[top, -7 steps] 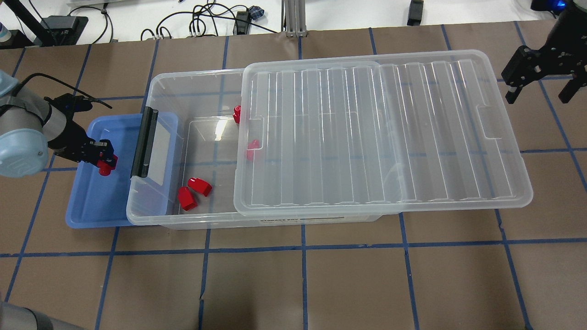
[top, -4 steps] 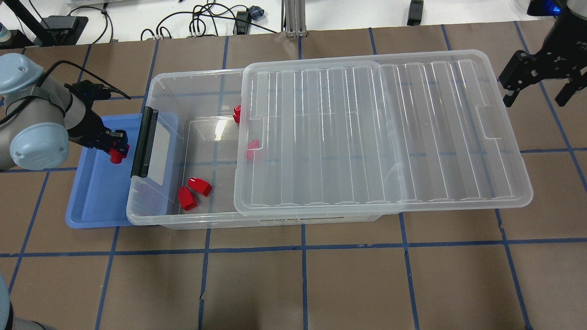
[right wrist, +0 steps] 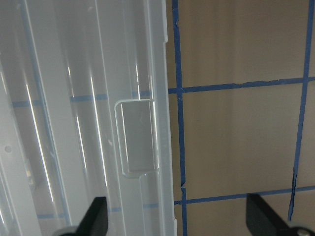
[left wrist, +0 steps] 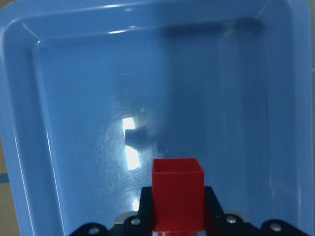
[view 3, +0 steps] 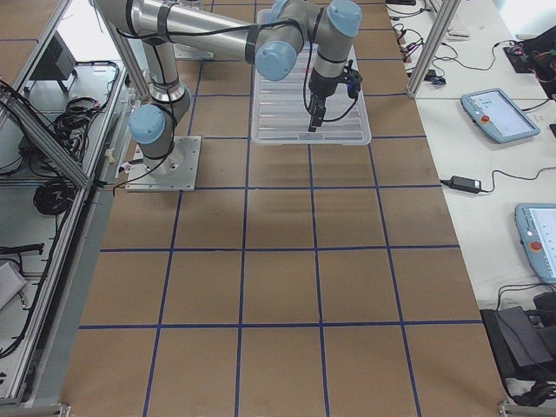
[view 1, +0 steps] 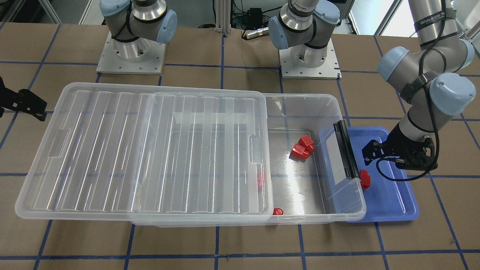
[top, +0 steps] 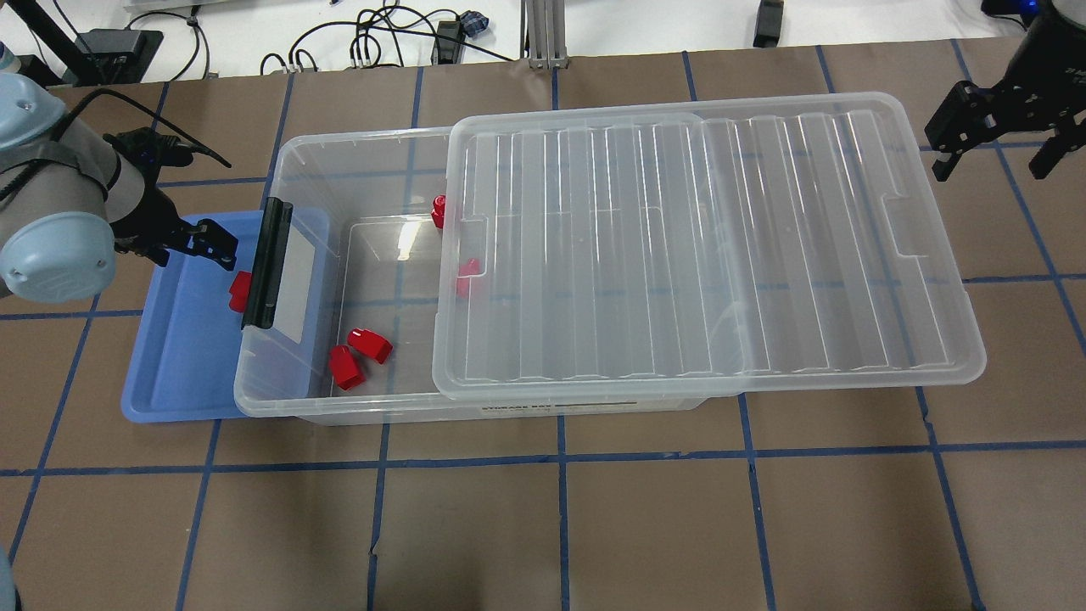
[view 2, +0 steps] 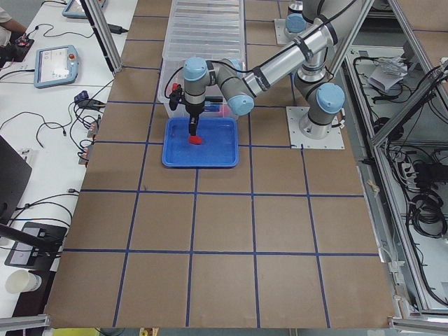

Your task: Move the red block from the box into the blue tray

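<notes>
L pincer (left wrist: 177, 192) has carried the red block (top: 240, 290) across the blue tray (top: 182, 373) toward the box (top: 280, 399) latch end. It's now open and has let go of it, so moving clear looks next. R pincer (top: 994, 161) spread open, idle.

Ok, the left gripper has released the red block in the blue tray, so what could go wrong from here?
1. The red block hangs right beside the latch end of the box, whose rim overhangs the blue tray; if nudged, it could strike that wall and tumble.
2. The left gripper looks open over it, but its height above the tray floor is unclear; a touch could slide the block on the glossy plastic.
</notes>
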### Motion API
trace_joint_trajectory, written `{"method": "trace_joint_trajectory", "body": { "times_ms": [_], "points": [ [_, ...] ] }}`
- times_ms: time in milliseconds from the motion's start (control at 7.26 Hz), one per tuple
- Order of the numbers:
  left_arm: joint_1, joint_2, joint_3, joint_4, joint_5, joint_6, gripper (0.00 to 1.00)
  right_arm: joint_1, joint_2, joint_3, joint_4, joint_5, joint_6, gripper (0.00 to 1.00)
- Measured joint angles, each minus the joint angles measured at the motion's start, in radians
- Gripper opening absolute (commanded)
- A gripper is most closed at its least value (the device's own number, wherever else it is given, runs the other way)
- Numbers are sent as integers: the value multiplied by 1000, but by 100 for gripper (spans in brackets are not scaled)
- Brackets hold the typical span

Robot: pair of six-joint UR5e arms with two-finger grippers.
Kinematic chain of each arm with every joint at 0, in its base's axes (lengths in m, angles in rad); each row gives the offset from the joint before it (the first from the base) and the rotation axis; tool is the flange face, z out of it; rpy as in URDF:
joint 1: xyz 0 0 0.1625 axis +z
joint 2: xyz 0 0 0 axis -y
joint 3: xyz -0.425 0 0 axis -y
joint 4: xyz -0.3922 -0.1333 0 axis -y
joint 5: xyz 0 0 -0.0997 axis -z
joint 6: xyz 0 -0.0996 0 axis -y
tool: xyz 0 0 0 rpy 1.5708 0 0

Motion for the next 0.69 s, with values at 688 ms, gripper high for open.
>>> {"method": "trace_joint_trajectory", "body": {
  "times_ms": [688],
  "points": [
    [-248, 112, 308, -478, 62, -267, 100, -83, 50, 15, -60, -19, -5, 100]
  ]
}}
